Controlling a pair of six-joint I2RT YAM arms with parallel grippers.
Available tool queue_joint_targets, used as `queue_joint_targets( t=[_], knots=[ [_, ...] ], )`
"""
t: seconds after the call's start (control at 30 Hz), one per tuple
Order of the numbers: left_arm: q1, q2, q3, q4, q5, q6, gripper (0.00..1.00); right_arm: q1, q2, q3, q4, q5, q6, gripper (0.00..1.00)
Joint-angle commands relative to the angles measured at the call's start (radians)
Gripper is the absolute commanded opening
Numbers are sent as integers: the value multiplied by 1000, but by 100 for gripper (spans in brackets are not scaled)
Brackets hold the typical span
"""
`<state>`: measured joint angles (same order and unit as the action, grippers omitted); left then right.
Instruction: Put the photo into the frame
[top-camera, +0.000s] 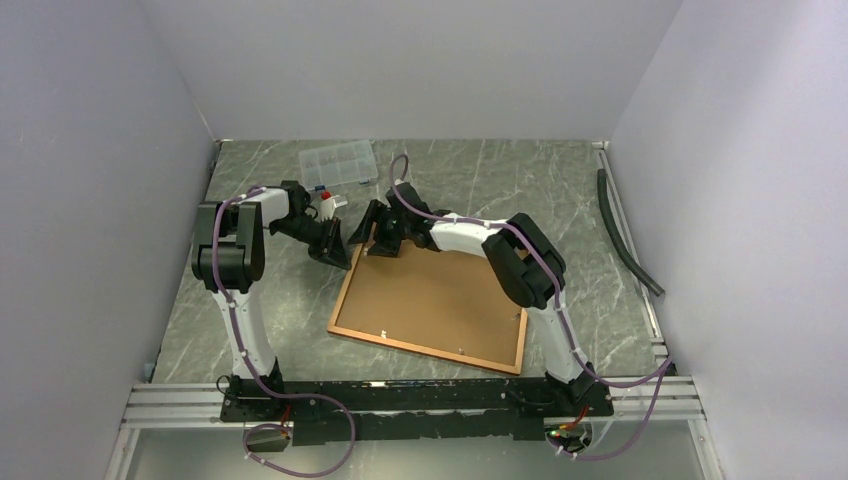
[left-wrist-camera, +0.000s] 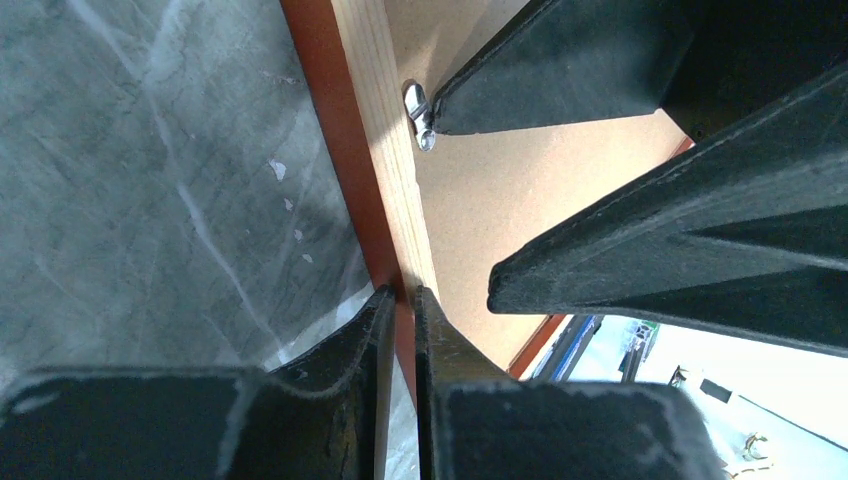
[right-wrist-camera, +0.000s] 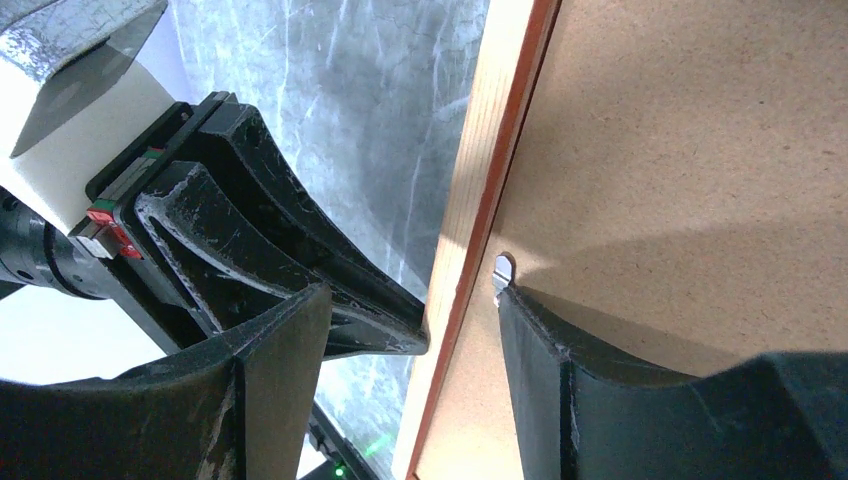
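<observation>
The frame lies face down on the table, its thin reddish-orange border round a brown backing board. The photo does not show in any view. My left gripper is at the frame's far left corner. In the left wrist view it is shut on the frame's red border. My right gripper is beside it on the left edge. It stands open astride the frame's edge, one fingertip touching a metal tab on the backing board.
A small clear compartment box sits at the back of the table. A small red and white object lies beside the left arm. A dark hose runs along the right wall. The two grippers are very close together.
</observation>
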<state>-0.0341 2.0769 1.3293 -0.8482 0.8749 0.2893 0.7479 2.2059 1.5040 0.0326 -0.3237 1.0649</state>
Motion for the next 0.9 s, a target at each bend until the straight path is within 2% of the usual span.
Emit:
queue_joint_targets(
  t=[0.0,0.6,0.87],
  knots=[
    [-16,9,-24,9,-8,5,15,18,16,6,45,-4,21,66],
    [-14,12,-18,-2,-5,14,12,10,44,38,61,-56,-34,66],
    [-14,3,-14,-8,-5,15,12,2,50,105,35,-100,-101,68]
  ],
)
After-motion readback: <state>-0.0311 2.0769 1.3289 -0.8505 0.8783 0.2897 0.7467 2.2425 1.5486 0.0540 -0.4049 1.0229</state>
